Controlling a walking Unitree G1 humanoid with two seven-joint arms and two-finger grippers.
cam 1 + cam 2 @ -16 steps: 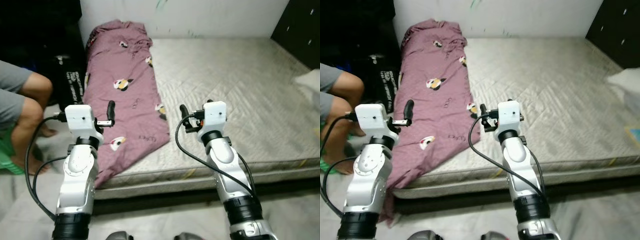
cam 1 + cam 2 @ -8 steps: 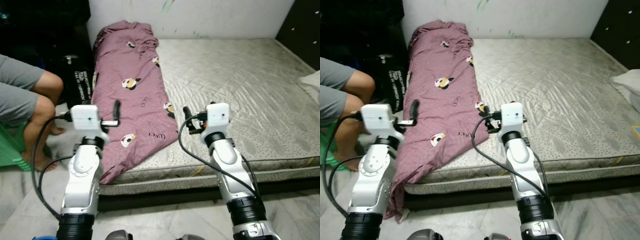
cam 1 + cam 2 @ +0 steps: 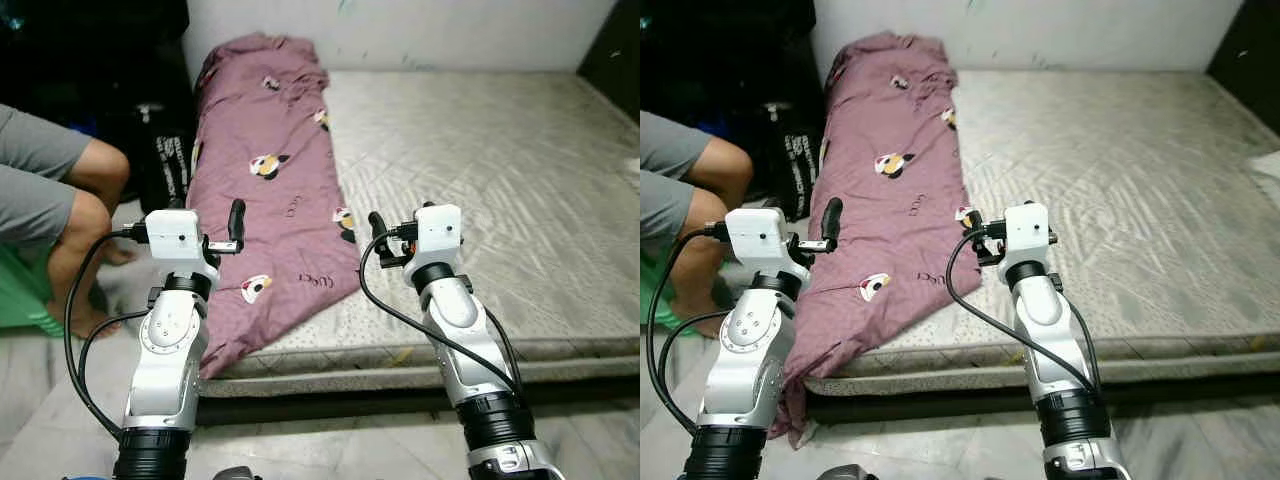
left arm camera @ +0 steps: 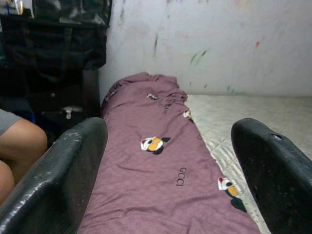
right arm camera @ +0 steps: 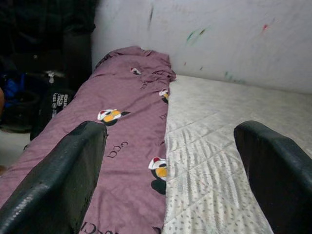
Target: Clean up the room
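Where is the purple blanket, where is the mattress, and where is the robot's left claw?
Purple blanket (image 3: 265, 190): left eye view, on its middle, near a bird print.
Mattress (image 3: 490, 170): left eye view, on the bare quilted top.
Left claw (image 4: 168, 170): left wrist view, midway between its two open black fingers.

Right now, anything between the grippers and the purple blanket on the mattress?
Nothing visible. Both the left gripper and right gripper are open and raised near the purple blanket, which lies along the mattress edge. A person's leg sits off to the left, outside that path.

Seated person's legs (image 3: 55, 215), black bag (image 3: 165, 165)
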